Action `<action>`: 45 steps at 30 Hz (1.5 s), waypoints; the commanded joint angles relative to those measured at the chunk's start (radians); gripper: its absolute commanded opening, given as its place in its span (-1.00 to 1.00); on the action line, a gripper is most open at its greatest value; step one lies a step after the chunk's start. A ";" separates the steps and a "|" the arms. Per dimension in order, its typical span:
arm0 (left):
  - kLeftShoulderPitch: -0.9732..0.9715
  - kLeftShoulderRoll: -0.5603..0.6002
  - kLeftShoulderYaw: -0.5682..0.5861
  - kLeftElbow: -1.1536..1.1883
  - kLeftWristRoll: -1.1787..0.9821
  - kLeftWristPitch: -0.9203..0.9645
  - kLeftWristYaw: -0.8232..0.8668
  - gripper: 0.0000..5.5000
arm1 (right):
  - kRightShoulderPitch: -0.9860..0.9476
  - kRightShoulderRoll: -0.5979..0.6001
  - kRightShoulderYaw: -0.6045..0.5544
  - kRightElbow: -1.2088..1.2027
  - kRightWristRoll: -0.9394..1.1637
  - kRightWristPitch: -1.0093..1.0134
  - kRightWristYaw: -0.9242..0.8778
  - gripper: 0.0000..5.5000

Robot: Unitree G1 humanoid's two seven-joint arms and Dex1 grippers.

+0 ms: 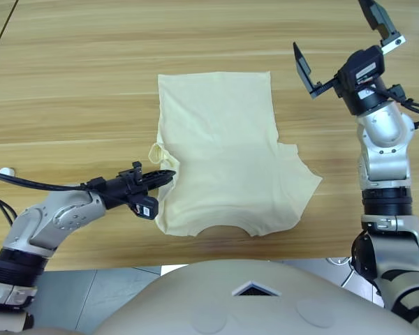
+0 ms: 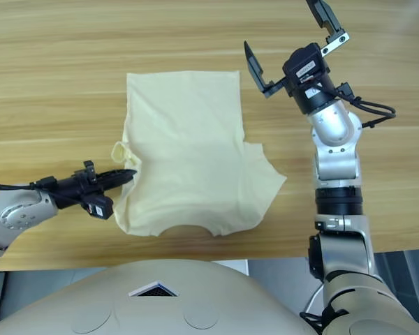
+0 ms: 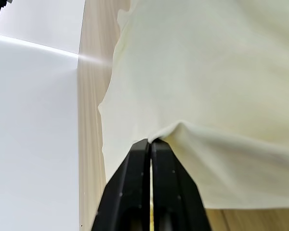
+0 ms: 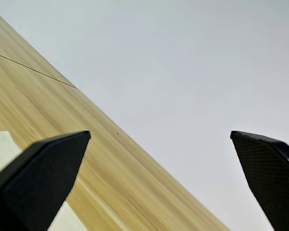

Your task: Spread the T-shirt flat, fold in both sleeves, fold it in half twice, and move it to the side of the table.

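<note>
Now T-shirt (image 1: 223,153) within left gripper (image 1: 169,174)

Broad table (image 1: 70,84) of light wood, with grain from left to right and long plank seams across. At the far left, a thin dark joint line (image 1: 1,35) on a slant. Past the near edge, grey floor tiles (image 1: 91,293) with pale grout, on the left and on the right alike. Beyond the table's edge in the wrist views, a plain pale expanse (image 4: 183,72), perhaps wall or floor, with one bright streak of light (image 3: 33,45).
</note>
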 commanded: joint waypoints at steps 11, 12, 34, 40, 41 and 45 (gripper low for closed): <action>-0.086 -0.112 -0.079 -0.009 0.033 0.090 -0.040 -1.00 | 0.026 0.003 -0.002 -0.047 0.006 0.015 0.014 0.96; -0.086 -0.118 -0.088 -0.009 0.031 0.097 -0.047 -1.00 | 0.027 0.004 -0.001 -0.049 0.006 0.016 0.015 0.96; -0.121 -0.172 -0.072 0.021 0.000 0.220 -0.037 -0.29 | 0.510 -0.508 -0.111 -0.173 -0.383 -0.018 0.223 0.96; -0.111 -0.173 -0.038 0.034 0.000 0.212 0.013 -0.29 | 0.686 -0.619 -0.082 -0.226 -0.394 -0.100 0.332 0.96; -0.108 -0.176 -0.039 0.036 0.005 0.212 0.022 -0.29 | 0.676 -0.614 -0.058 -0.217 -0.396 -0.107 0.342 0.96; -0.126 -0.191 -0.055 0.055 0.021 0.205 0.036 -0.29 | 0.654 -0.586 -0.004 -0.181 -0.401 -0.107 0.347 0.96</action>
